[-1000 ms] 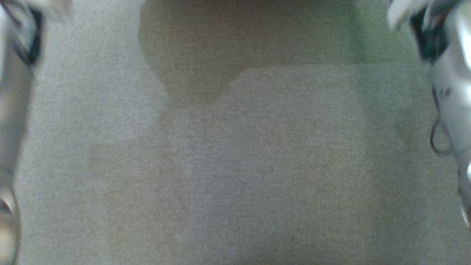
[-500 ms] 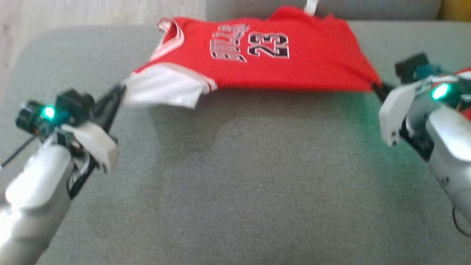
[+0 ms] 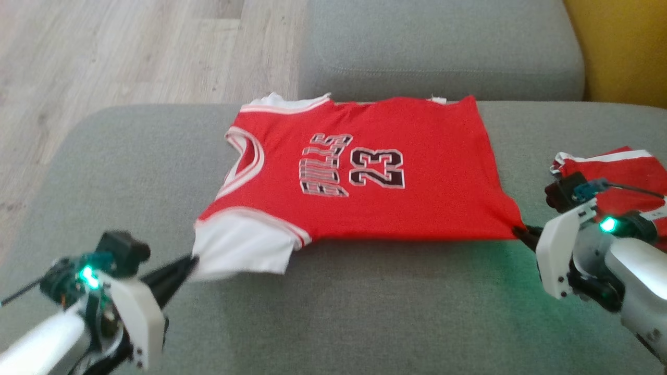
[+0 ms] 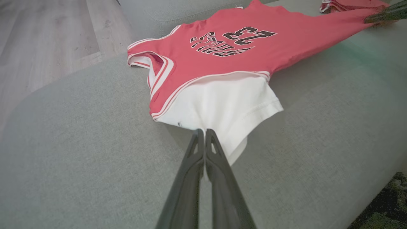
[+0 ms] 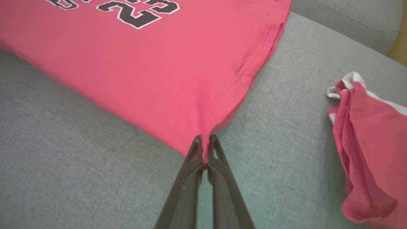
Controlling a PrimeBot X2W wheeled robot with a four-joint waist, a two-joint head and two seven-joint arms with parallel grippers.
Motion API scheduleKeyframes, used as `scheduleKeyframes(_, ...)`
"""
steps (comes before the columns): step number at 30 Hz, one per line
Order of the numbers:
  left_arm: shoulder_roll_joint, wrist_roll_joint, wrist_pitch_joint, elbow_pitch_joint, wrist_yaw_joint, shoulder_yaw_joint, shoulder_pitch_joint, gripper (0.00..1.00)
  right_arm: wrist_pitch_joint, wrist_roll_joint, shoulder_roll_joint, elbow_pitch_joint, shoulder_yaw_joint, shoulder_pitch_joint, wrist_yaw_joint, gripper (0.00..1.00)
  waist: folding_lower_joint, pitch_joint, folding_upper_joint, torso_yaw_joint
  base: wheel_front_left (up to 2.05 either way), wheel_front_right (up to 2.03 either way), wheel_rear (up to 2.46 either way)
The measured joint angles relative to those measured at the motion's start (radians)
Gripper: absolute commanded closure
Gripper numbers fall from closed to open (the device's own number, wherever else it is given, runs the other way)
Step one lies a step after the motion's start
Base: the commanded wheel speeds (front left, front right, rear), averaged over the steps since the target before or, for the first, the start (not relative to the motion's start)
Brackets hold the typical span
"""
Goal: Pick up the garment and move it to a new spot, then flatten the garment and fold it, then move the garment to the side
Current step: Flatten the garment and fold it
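Grips the white sleeve of the red garment point(image 3: 365, 177) at lower left with the left gripper point(image 3: 192, 259), fingers pressed tight on the cloth. Holds the garment spread, number 23 upward, across the middle of the frame on the grey sofa seat point(image 3: 365, 312). Pinches its red hem corner at centre right with the right gripper point(image 3: 518, 232), fingers clamped on the fabric. Shows a second red garment point(image 3: 625, 174) bunched at the far right edge, apart from the first.

My left gripper point(image 3: 192, 259): lower left of the head view, fingers pressed together on the jersey's point(image 3: 443, 198) white sleeve.
My right gripper point(image 3: 519, 232): right side, mid-height, fingers pinched on the red hem corner.
My left forearm point(image 3: 36, 341): pale, rising from the bottom left corner.
My right forearm point(image 3: 638, 276): pale, entering from the lower right.
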Motion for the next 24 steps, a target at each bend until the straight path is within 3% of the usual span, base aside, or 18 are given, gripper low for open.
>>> scheduleKeyframes(9, 0.133, -0.089, 0.096, -0.251, 0.104, -0.004, 0.131, 1.0, 0.071, 0.093, -0.077, -0.13, 0.055, 0.05, 0.0, 1.0, 0.0002, -0.029, 0.0, -0.027, 0.0, 0.0, 0.0)
scheduleKeyframes(18, 0.093, -0.027, 0.065, -0.222, 0.122, -0.004, 0.108, 1.0, 0.073, 0.132, -0.083, -0.156, -0.007, 0.053, 0.0, 1.0, 0.0004, -0.008, 0.0, -0.035, 0.0, 0.0, 0.0)
scheduleKeyframes(24, 0.049, 0.005, 0.061, -0.124, 0.091, 0.0, 0.0, 1.0, 0.073, 0.122, -0.058, -0.143, -0.054, 0.034, 0.0, 1.0, 0.0003, 0.03, 0.0, -0.045, 0.0, 0.0, 0.0)
